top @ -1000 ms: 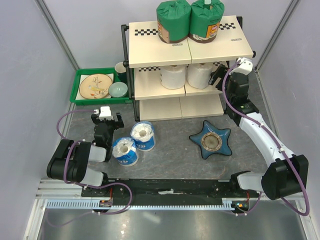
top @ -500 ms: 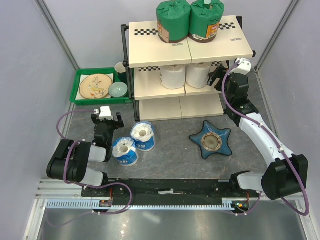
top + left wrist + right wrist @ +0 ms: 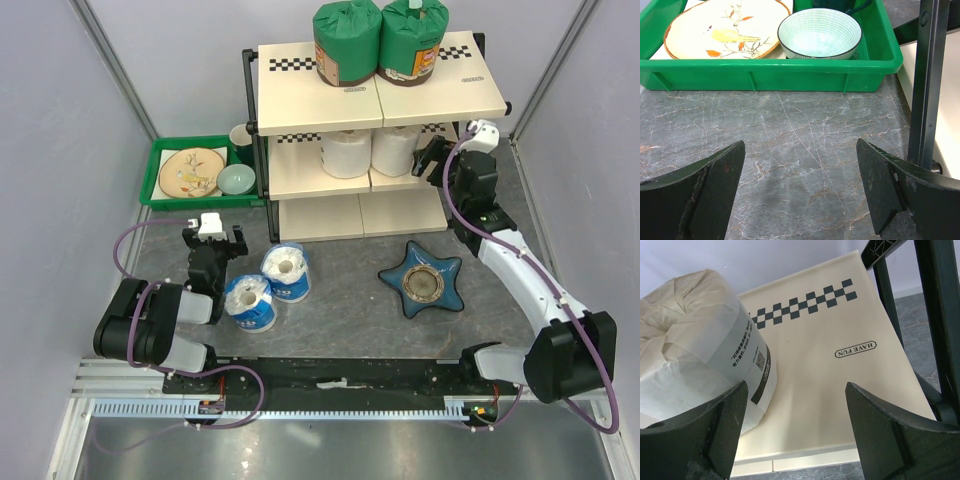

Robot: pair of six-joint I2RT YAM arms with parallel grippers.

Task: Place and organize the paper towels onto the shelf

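Your right gripper point(image 3: 432, 156) is open at the shelf point(image 3: 300, 110), middle tier, beside the white rolls point(image 3: 397, 150), so back it straight out, clear of the frame. Left gripper point(image 3: 212, 240) is open by the blue rolls point(image 3: 285, 272) on the table point(image 3: 340, 320); bottom tier for those, I'd say.

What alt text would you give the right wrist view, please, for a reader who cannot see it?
A white-wrapped paper towel roll sits at the left on a cream shelf board, beyond the right arm's open, empty jaws. A black-and-white checker strip crosses the board's far end, and black frame tubes rise at the right.
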